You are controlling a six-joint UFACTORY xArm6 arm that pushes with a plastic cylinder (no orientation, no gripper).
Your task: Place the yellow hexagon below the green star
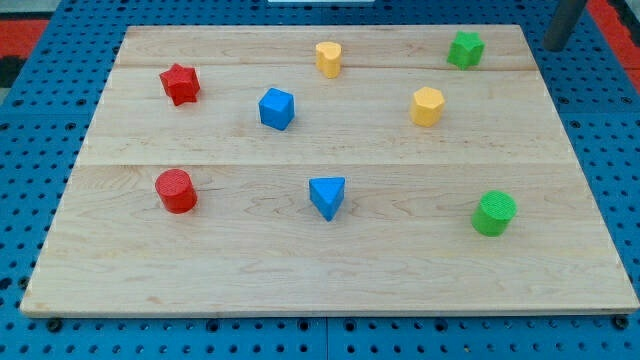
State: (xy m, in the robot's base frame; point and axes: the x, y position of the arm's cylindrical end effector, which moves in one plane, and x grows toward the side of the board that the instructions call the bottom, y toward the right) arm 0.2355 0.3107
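Yellow hexagon (pixel 427 105) sits lower left of green star (pixel 465 48); my tip (pixel 553 45) upper right, off board, touching nothing, holding nothing.

yellow hexagon (pixel 427 106): upright, view's upper right | green star (pixel 465 49): top right, apart

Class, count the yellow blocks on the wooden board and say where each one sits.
2. One yellow block sits near the view's top centre; the yellow hexagon lies right of it, lower, below-left of the green star. None seems hidden.
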